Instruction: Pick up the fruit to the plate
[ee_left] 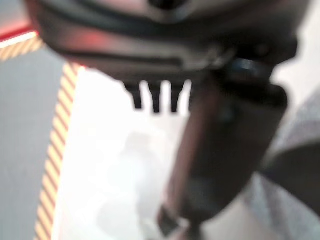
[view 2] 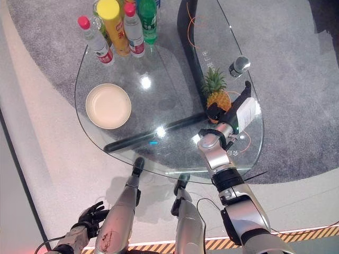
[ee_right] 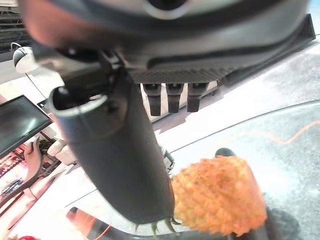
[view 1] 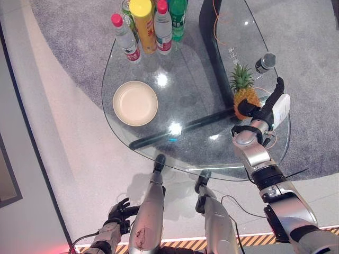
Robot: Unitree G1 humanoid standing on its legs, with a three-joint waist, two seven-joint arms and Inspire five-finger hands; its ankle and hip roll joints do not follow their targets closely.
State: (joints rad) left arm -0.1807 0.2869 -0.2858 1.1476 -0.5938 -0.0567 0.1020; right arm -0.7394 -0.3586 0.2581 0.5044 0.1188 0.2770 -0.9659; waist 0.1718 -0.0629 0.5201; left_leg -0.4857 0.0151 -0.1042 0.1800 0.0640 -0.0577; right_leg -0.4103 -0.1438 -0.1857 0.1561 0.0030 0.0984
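Dark right hand (view 1: 267, 108) against the pineapple (view 1: 244, 100), reaching to grasp.
Fingers straight, thumb beside the fruit, nothing gripped yet (my reading); next it must close round it, lift, and carry it across the glass table (view 1: 201, 153) to the plate (view 1: 135, 103).

Orange pineapple (view 1: 246, 100), cream plate (view 1: 135, 103)

My right hand (view 1: 271, 106) is stretched forward on a raised, extended arm, fingers straight. My left hand (view 1: 119, 210) hangs low beside me, fingers apparently open, though it's hard to tell.
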